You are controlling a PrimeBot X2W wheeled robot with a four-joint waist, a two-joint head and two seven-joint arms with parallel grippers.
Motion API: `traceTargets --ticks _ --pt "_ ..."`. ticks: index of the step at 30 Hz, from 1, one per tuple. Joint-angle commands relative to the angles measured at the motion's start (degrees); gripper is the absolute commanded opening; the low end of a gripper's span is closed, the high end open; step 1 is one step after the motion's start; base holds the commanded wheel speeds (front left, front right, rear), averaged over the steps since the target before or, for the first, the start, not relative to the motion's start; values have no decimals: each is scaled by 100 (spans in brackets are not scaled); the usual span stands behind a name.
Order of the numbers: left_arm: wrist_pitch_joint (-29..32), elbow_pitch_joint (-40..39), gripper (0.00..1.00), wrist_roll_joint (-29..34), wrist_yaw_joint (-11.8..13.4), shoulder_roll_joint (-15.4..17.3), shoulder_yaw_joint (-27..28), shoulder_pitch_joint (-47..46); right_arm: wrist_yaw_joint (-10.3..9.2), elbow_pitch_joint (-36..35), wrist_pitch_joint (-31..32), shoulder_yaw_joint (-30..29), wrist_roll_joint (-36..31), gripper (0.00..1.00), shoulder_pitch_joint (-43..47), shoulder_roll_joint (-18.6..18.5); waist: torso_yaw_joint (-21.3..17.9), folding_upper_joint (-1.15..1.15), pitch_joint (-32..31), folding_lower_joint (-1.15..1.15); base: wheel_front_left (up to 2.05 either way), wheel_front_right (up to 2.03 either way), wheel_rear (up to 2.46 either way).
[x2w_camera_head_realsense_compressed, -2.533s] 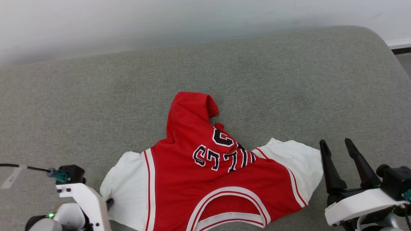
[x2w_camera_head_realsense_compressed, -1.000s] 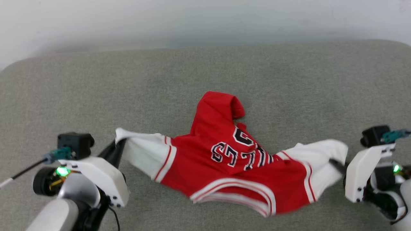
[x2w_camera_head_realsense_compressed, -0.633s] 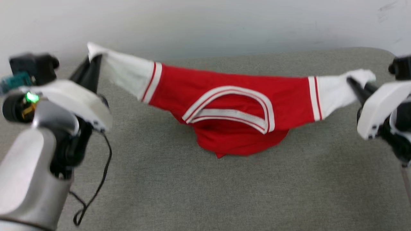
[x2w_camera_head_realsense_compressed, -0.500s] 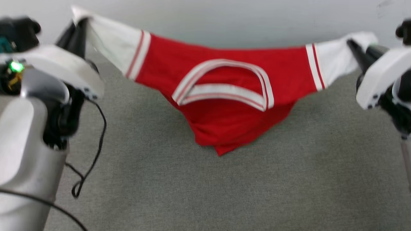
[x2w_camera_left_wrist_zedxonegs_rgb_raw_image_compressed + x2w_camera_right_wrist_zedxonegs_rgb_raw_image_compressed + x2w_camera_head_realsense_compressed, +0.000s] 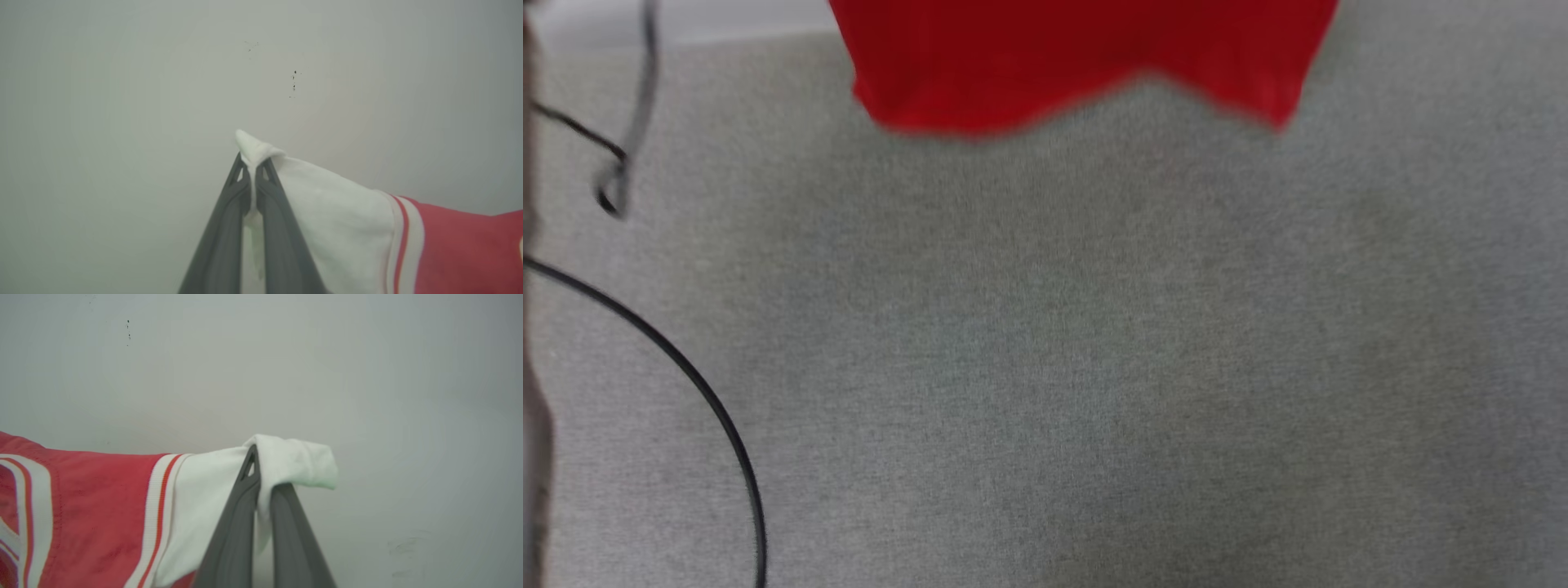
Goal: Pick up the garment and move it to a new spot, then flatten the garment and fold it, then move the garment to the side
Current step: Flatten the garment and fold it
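The red, white-sleeved jersey shirt (image 5: 1086,65) hangs stretched sideways: left gripper (image 5: 253,181) pinches one sleeve tip, right gripper (image 5: 264,479) the other; its blurred hem seemingly clears the grey fabric surface (image 5: 1094,367).

A grey, fabric-covered surface (image 5: 1094,367) is seen, blurred, in the head view. At its far left corner a strip of pale wall (image 5: 727,16) is met. A thin black cable (image 5: 690,380) is arched over the left part of the surface, and a smaller loop (image 5: 613,192) is seen nearer the far left corner. Whether either touches the fabric cannot be told. On the wall, small dark specks (image 5: 293,80) are shown in the left wrist view, and faint grey scuffs (image 5: 402,547) in the right wrist view.
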Motion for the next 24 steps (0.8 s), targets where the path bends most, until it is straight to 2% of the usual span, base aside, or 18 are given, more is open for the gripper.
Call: traceTargets --ticks 1,7,13,18,24 --pt "-64 68 0 24 -23 29 28 -144 -2 67 -72 -11 -46 0 -155 0 0 0 278 -1 0 0 0" --pt "-243 548 0 181 -201 107 12 -1339 -2 594 -388 5 -137 0 -1336 56 -20 0 857 -1 0 0 0" --pt "-292 959 0 220 -310 136 -36 -1858 -2 1086 -680 150 -63 0 -1950 186 -48 0 1391 -1 0 0 0" --pt "-453 1274 0 123 -400 68 -14 -1826 -2 1526 -899 316 52 0 -2074 263 -36 0 1716 -1 0 0 0" --pt "-685 1704 0 -55 -569 -67 -3 -1401 -2 2024 -1165 601 279 0 -1681 335 24 0 1864 -1 0 0 0"
